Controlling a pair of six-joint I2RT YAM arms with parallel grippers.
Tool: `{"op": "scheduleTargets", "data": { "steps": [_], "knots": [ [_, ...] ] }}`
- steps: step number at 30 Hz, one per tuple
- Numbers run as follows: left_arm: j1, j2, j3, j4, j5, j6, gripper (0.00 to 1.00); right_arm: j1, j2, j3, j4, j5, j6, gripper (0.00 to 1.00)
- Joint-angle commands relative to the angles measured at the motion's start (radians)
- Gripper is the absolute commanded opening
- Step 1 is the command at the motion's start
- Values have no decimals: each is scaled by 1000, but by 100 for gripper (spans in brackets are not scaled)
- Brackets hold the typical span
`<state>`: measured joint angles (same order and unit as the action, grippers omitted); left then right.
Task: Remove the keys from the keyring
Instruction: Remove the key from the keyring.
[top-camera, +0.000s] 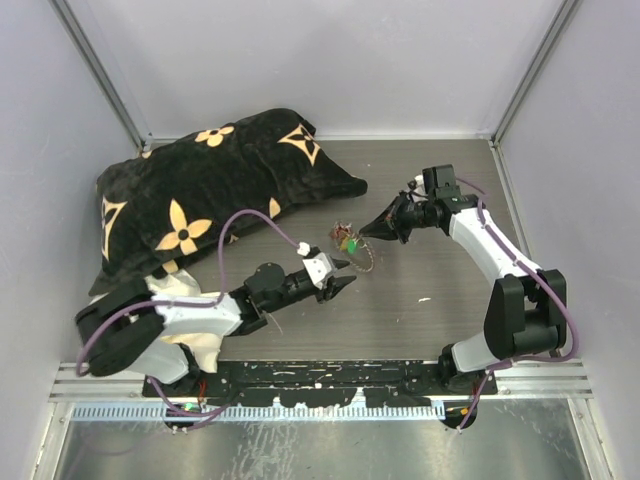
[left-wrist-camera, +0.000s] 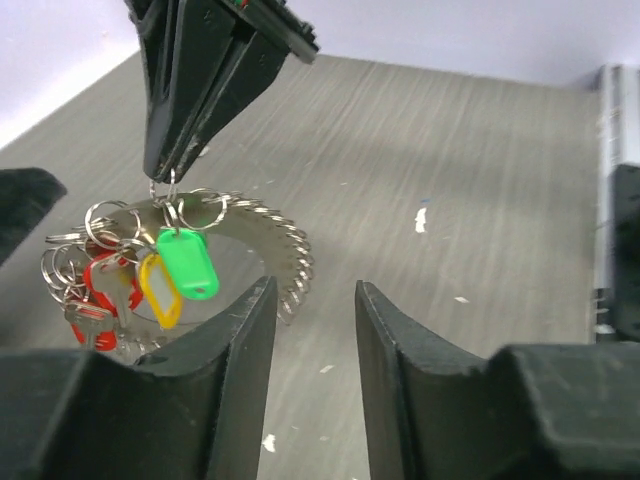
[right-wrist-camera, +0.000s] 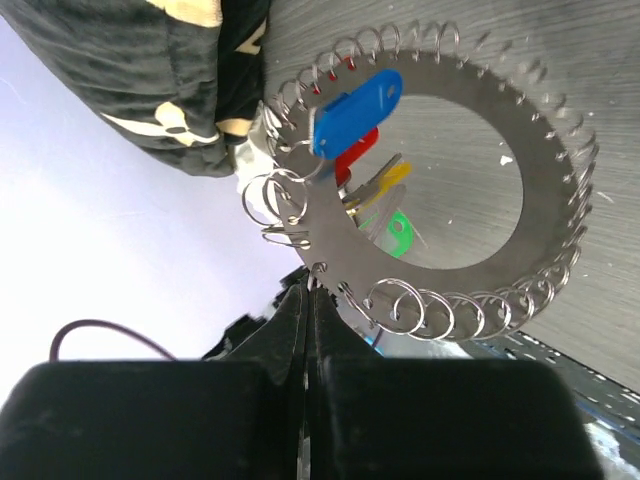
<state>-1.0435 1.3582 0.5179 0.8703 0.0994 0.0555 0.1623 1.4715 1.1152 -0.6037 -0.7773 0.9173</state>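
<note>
No key lies loose: the keys (left-wrist-camera: 160, 285) hang bunched on the keyring (right-wrist-camera: 555, 200), so the whole job looks undone. The right arm (top-camera: 490, 250) has its jaws pinched shut on the keyring's rim, holding it over the middle of the surface (top-camera: 450, 310). The left arm (top-camera: 200, 310) reaches toward it, jaws partly open and empty.

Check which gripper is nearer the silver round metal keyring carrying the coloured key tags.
Right. The right gripper is shut on the rim of the silver round metal keyring, touching it. The left gripper sits apart on its near side, jaws open toward it.
</note>
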Motion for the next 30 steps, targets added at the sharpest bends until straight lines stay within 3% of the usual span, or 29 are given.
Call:
{"op": "scheduleTargets", "data": {
  "steps": [1,3,6,17,21,26,30],
  "knots": [
    [53,135,-6,422,17,163,36,-10,-54,-82,149,-166,158,1],
    [131,175,-12,536,87,81,35,-10,-68,-126,165,-189,161,1],
    [227,188,3,552,231,-89,35,-12,-83,-187,225,-234,197,1],
    [240,132,-46,539,295,-368,35,-17,-94,-244,384,-278,328,1],
    [240,36,-67,362,265,-380,35,-17,-91,-250,396,-282,347,1],
    [239,-115,16,-70,255,-277,36,-17,-88,-257,411,-284,361,1],
    [239,-135,68,-185,268,-274,37,-17,-86,-249,418,-283,367,1]
  ]
}}
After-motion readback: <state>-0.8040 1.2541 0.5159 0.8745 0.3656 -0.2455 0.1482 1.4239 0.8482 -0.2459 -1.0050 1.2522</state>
